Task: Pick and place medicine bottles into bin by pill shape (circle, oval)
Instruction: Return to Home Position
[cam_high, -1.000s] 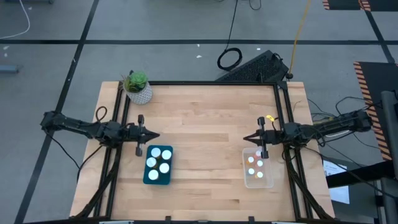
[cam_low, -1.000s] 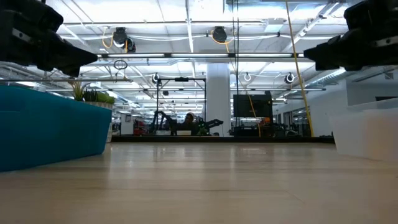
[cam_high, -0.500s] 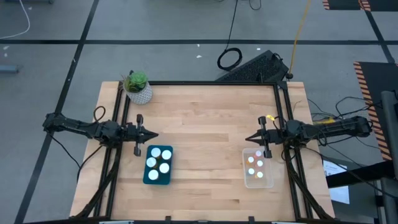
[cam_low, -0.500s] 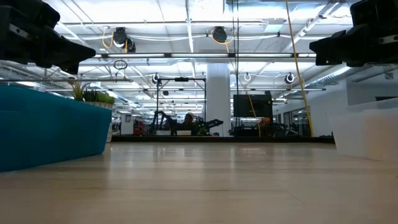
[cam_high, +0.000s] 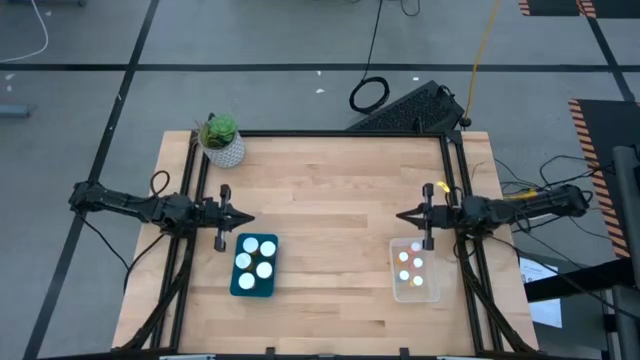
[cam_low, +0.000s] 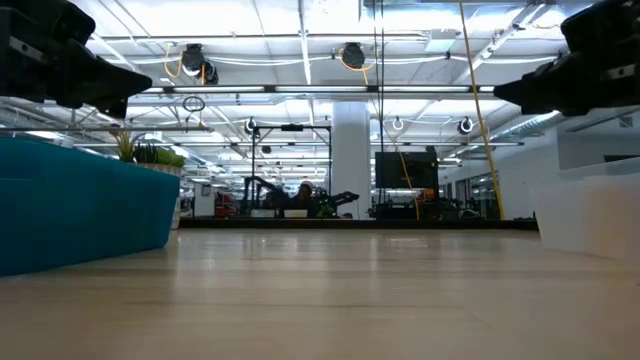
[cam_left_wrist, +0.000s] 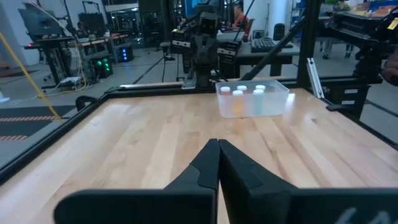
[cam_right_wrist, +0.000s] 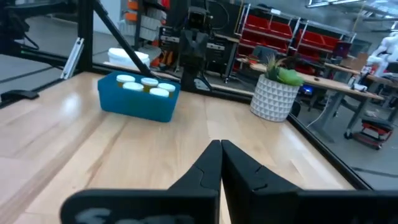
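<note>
**All bottles binned, both arms drawn back**

Nearest the front edge of the surface (cam_high: 330, 250), two bins are seen, and everything else is placed from the blue bin (cam_high: 253, 266). Five white-capped medicine bottles (cam_high: 256, 262) stand inside it. Well to its right, the clear bin (cam_high: 414, 270) holds the remaining bottles (cam_high: 412, 266), about five by their caps. No bottle is seen loose on the wood between them.

Just behind the blue bin's left corner, the left gripper (cam_high: 245, 217) is held above the surface, its fingers (cam_left_wrist: 214, 163) pressed together on nothing. Far to the right, just behind the clear bin, the right gripper (cam_high: 400, 216) hangs likewise, its fingers (cam_right_wrist: 219, 163) closed and empty.

Farther back, beyond the blue bin at the rear left corner, a plant (cam_high: 221, 139) in a white pot stands apart from the work.

The sorting is judged finished. No further pick seems called for; at most, the arms would be parked.
</note>
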